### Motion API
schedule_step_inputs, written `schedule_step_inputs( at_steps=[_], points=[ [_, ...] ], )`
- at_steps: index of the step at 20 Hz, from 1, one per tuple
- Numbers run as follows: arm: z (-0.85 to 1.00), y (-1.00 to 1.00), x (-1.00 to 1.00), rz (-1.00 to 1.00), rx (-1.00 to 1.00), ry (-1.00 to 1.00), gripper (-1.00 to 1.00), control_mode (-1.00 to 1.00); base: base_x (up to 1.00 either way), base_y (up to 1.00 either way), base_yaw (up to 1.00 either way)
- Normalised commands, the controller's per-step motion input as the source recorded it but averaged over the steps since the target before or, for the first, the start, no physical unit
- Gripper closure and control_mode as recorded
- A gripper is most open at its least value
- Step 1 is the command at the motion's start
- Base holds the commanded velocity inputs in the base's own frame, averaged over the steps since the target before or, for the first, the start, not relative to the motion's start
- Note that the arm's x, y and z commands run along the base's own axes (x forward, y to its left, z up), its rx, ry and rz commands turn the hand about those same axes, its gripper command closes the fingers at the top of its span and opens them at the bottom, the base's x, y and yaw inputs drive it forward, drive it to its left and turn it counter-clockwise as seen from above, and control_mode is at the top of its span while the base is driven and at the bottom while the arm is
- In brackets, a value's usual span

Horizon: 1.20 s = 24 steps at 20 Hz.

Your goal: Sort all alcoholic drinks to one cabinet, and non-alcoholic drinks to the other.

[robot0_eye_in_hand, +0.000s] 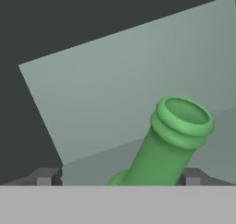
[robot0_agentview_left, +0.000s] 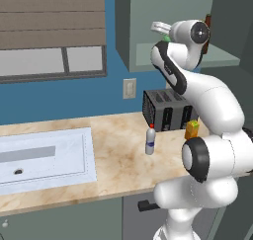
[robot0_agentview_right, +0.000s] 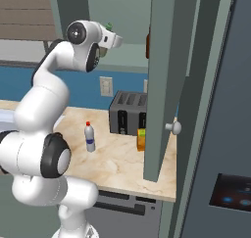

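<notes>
Cabinet work is going on in the left base view: the gripper (robot0_agentview_left: 163, 30) is reaching up into the open upper cabinet (robot0_agentview_left: 222, 59), and a bit of the green bottle (robot0_agentview_left: 167, 38) is showing under it. The white bottle (robot0_agentview_left: 150, 140) and the orange carton (robot0_agentview_left: 192, 129) are waiting on the counter (robot0_agentview_left: 113, 155), near the toaster (robot0_agentview_left: 165, 108).

From the right base view, the brown bottle (robot0_agentview_right: 147, 45) is standing on the same shelf, half hidden behind the cabinet door (robot0_agentview_right: 169, 80).

In the hand view, the green bottle's neck is rising between the fingertips (robot0_eye_in_hand: 44, 177), which are standing wide apart, gripping the wider body below it. I judge the bottle is still held, tilted; next it needs setting upright on the shelf before letting go.
</notes>
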Motion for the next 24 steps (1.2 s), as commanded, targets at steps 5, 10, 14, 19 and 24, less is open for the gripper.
schedule_step_inputs(
  at_steps=[5, 10, 14, 19, 24],
  points=[
    [0.00, 0.14, 0.19, 0.00, 0.00, 0.00, -1.00, -1.00, 0.00, 0.00, 0.00],
    [0.00, 0.12, 0.10, 0.00, 0.00, 0.00, -1.00, -1.00, 0.00, 0.00, 0.00],
    [0.00, 0.04, 0.00, 0.00, 0.00, 0.00, -1.00, -1.00, 0.00, 0.00, 0.00],
    [0.00, 0.01, 0.00, 0.00, 0.00, 0.00, -1.00, -1.00, 0.00, 0.00, 0.00],
    [0.00, 0.09, 0.04, 0.00, 0.01, 0.00, -1.00, -1.00, 0.00, 0.00, 0.00]
  ],
)
